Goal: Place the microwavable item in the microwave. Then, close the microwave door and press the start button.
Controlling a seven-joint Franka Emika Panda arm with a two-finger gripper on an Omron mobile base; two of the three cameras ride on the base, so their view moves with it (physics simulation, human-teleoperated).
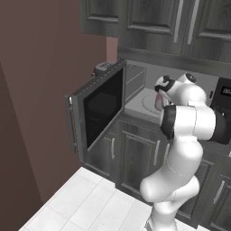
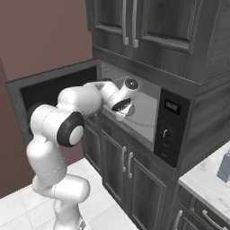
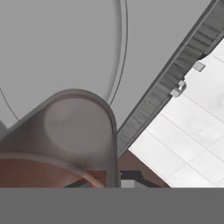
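Pincer (image 2: pixel 120 116) sits at the mouth of the microwave (image 2: pixel 148 112), reached in over the front edge of the cavity floor. Its jaws are clamped on the microwavable item (image 3: pixel 74 135), a squat brownish-pink cup seen from above in the hand view, with its open rim and pale inner bottom facing the camera. A reddish lower part of the cup shows at the bottom of that view. In the left base view the cup appears as a small pinkish patch (image 1: pixel 159 102) just beside the wrist, partly hidden by the arm.

Turntable plate (image 3: pixel 65 48), round and pale, lies under and beyond the cup; its rim curves past the cup's upper right edge. Whether the cup rests on the plate or hangs just above it, I cannot tell.

Microwave door (image 1: pixel 101 110) stands swung wide open to the left, dark glass window facing the arm, grey frame around it. Black control panel (image 2: pixel 170 128) with its display is on the right side of the oven front.

Dark wooden cabinets (image 2: pixel 148 31) hang above the oven and further cabinet doors (image 1: pixel 135 155) stand below. White tiled floor (image 3: pixel 188 127) shows past the oven's front edge. A light blue carton (image 2: pixel 224 166) stands on the pale desk (image 2: pixel 204 184) at far right, well apart from the oven.
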